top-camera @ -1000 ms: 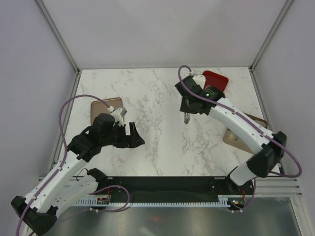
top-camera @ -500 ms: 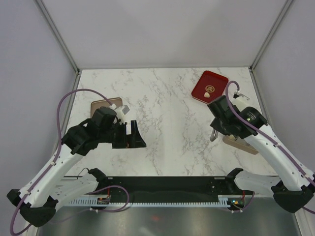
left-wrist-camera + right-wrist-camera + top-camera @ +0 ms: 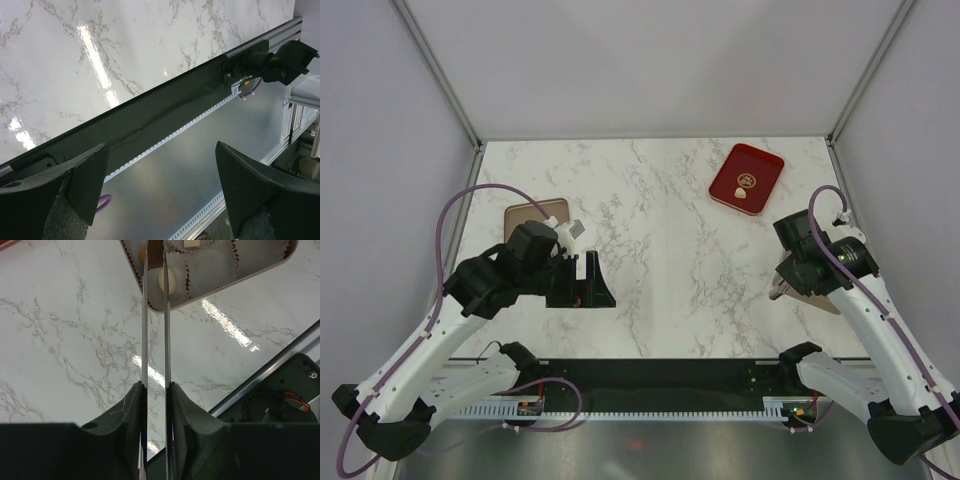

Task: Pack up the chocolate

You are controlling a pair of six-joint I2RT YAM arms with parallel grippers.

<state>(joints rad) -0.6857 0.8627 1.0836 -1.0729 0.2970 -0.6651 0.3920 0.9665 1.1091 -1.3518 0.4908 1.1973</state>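
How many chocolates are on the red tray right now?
1. A cream chocolate lies on the near half of the red tray, just below the gold emblem. The tray is fully in view from above, so none should be hidden.

Cream-white chocolate lump [image 3: 744, 197] lying loose in the red tray [image 3: 765, 168], second cream lump [image 3: 169, 280] seated in a corner of the tan box [image 3: 260, 255], dark brown piece [image 3: 155, 250] pinched between blades of the right tool [image 3: 155, 270] over that box.
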